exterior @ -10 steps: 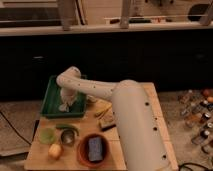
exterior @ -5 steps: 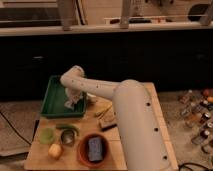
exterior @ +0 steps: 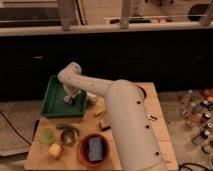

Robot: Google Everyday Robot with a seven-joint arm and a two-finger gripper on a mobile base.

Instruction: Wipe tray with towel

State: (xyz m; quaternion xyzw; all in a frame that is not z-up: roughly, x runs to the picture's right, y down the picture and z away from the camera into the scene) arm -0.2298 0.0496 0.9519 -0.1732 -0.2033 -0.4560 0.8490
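Note:
A green tray [exterior: 54, 102] sits at the back left of the wooden table. My white arm reaches over it from the right. My gripper [exterior: 70, 98] points down into the tray's right half, holding a pale towel [exterior: 73, 93] that is mostly hidden by the gripper.
In front of the tray lie a green cup [exterior: 47, 135], a small metal cup [exterior: 67, 136], a green vegetable [exterior: 67, 127], a yellow fruit [exterior: 55, 150] and a red bowl [exterior: 82, 155] holding a blue sponge [exterior: 95, 148]. Bottles [exterior: 200, 110] stand on the floor at right.
My gripper has shifted a little to the right inside the tray, with the towel in its grip.

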